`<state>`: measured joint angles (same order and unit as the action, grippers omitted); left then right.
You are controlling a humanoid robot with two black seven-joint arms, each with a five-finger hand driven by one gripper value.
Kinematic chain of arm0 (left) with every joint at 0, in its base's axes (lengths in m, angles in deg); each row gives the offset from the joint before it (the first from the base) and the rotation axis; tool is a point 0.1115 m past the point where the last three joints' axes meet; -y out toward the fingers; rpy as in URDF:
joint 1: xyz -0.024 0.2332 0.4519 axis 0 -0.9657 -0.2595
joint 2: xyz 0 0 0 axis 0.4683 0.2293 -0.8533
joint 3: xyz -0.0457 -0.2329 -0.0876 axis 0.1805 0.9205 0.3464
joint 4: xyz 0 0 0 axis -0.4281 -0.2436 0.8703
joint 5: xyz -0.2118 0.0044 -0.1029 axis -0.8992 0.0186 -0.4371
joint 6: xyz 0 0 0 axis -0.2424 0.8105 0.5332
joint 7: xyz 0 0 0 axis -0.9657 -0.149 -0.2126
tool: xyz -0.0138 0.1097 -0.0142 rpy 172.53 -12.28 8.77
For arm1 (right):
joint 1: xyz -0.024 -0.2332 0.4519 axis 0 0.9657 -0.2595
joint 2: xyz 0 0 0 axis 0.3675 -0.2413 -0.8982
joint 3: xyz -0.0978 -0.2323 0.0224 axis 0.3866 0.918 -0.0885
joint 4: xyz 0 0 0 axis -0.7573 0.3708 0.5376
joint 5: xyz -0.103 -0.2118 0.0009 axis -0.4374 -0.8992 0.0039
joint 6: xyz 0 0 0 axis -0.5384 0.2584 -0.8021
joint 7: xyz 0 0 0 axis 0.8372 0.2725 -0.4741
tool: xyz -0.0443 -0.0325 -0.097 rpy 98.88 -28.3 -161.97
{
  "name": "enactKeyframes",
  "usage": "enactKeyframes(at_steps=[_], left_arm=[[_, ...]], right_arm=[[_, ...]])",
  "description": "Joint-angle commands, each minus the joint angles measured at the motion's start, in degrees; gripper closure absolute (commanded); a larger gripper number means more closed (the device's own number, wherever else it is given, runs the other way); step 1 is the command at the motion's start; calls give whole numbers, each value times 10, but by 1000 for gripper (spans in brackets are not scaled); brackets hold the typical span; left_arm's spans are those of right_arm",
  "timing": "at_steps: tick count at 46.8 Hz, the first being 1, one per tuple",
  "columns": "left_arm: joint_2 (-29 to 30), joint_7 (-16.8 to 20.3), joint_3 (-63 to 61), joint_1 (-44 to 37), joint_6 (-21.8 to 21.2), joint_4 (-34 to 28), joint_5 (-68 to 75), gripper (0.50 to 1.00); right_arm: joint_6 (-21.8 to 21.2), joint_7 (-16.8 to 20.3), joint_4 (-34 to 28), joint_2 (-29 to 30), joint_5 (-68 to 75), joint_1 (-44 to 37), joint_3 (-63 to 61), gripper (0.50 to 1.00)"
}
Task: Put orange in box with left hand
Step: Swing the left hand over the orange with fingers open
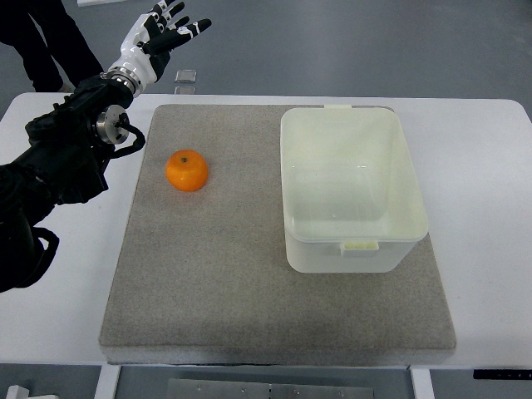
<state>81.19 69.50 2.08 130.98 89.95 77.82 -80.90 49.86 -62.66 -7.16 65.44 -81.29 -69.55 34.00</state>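
I see a white table [482, 150] carrying a grey mat [249, 291]. On the mat's right sits the box [353, 249], translucent and uncovered. The orange [186, 170] lies on the mat's left part, well apart from the box. My left hand [162, 33] hovers beyond the table's far-left corner, fingers spread, holding nothing.

I find no readable text, label, brand, number or sign on anything in the top view at present.
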Motion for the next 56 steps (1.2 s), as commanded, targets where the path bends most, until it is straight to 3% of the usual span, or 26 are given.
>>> enactKeyframes(at_steps=[1,13,27,36,41,47,56], left_arm=[[5,0,-56,12,24,-1,9,510],[14,0,-204,48,109,-4,111,510],[45,11,-212,73,185,-1,336,510],[69,34,-219,101,185,0,378,510],[70,84,-233,112,185,10,450,512],[98,147,-235,134,185,62,527,512],[147,150,-240,170,185,177,572,512]], right_arm=[[0,0,0,0,0,1,0,556],[0,0,0,0,0,0,0,556],[0,0,0,0,0,0,0,556],[0,0,0,0,0,0,0,556],[0,0,0,0,0,0,0,556],[0,0,0,0,0,1,0,556],[0,0,0,0,0,0,0,556]])
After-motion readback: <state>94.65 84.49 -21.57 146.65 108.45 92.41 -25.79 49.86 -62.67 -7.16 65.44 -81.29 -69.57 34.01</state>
